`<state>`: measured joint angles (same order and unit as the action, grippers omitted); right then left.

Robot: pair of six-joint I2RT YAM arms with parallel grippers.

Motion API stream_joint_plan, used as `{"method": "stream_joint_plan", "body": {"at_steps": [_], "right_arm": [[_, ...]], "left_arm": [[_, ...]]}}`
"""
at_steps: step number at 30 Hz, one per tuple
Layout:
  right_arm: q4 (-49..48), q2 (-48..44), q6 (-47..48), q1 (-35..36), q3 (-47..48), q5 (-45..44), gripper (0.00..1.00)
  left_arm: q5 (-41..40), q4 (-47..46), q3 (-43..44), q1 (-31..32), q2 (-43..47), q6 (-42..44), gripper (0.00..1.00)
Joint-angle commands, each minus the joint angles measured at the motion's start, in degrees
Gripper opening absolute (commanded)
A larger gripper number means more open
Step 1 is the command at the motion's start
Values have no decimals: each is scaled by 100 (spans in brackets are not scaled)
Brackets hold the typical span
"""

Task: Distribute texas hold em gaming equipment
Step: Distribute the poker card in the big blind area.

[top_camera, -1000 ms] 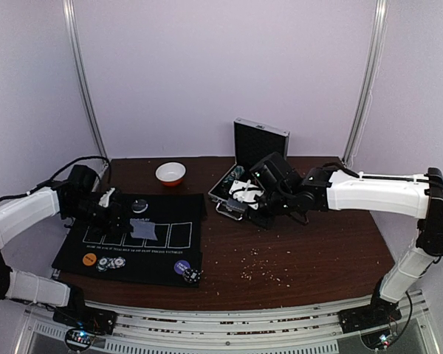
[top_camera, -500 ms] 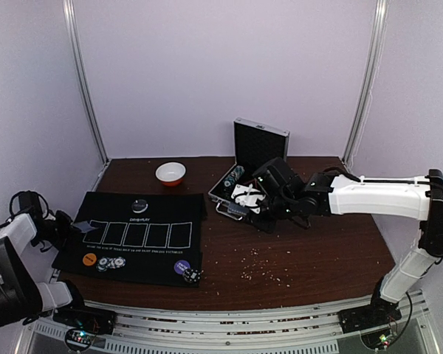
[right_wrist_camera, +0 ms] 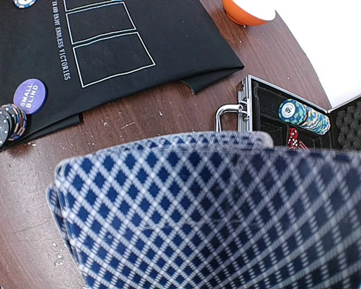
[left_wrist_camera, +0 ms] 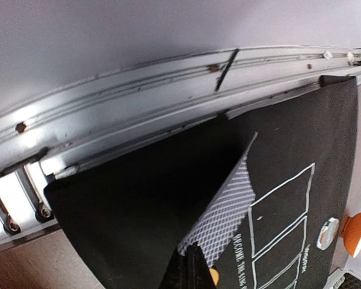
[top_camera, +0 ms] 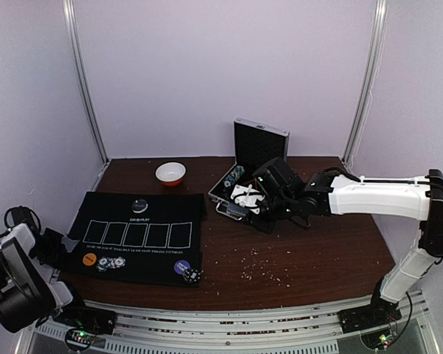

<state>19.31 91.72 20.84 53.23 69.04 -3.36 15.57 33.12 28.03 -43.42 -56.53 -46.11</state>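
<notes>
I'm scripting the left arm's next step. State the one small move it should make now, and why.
Probably lower the left gripper and let go of the card it pinches, laying it on the mat at its left margin. The card hangs just above the mat near that edge, while the right gripper holds the deck beside the open case.

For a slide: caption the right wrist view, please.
A blue-diamond card deck fills the foreground; behind, the black mat, a purple disc, a chip stack and the open case.
</notes>
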Motion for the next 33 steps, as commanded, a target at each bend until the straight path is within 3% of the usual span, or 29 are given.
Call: {"method": "stream_joint_plan", "body": {"at_steps": [1, 9, 13, 22, 24, 27, 28, 33], "right_arm": [[-68, -156, 17, -30, 31, 54, 41], [-31, -214, 17, -27, 60, 84, 41], [-37, -231, 25, -24, 57, 107, 41], [11, -228, 34, -31, 88, 91, 41], [33, -228, 42, -33, 105, 71, 41], [60, -225, 51, -29, 155, 63, 41], [78, -213, 52, -32, 177, 63, 41], [154, -191, 60, -24, 284, 64, 41]], "left_arm": [[-22, 10, -298, -88, 53, -266, 0], [-388, 439, -32, -88, -54, -45, 0], [-373, 534, -44, -88, -52, -70, 20], [-816, 1008, 84, -88, 18, -365, 26], [-852, 1088, 162, -88, 7, -386, 35], [-804, 1153, 220, -88, -6, -453, 64], [-791, 1195, 229, -86, -15, -549, 69], [-527, 1361, 498, -36, -33, -605, 75]]}}
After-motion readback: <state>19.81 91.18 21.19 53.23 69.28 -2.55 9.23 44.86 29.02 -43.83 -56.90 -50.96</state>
